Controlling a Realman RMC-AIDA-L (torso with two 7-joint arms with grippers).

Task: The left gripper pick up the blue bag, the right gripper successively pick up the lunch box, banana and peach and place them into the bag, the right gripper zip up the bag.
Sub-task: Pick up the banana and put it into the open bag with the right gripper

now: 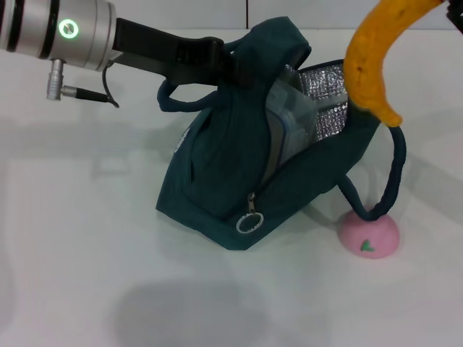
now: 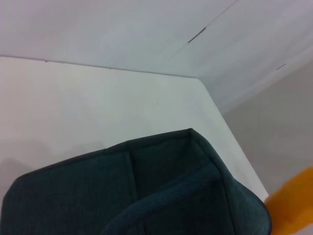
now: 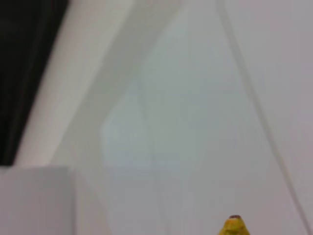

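From the head view we found the left claw (image 1: 230,66) reaching in from the left, its black fingers closed on the upper fabric and handle of the blue bag (image 1: 231,173), holding the bag's top raised while its base rested on the white table (image 1: 87,238). The bag's mouth stood open toward the right, showing silver foil lining. The lunch box (image 1: 293,126) sat inside the bag, tilted, with its pale rim visible. The banana (image 1: 370,61) hung above the open mouth at the upper right, its upper end leaving the picture. The right claw itself lay outside this view, so we could not tell how its fingers stood. The peach (image 1: 370,235) rested on the table just right of the bag's base, with the bag's loose handle loop touching its top. The metal ring zipper pull (image 1: 248,222) hung at the bag's near lower corner.

From the left wrist view we recorded the bag's teal fabric (image 2: 146,191) close beneath the camera, the table (image 2: 98,103) beyond it, and a patch of the banana (image 2: 293,205) at the edge.

From the right wrist view we noted only the banana's tip (image 3: 234,226) against a pale background; no fingers were visible.
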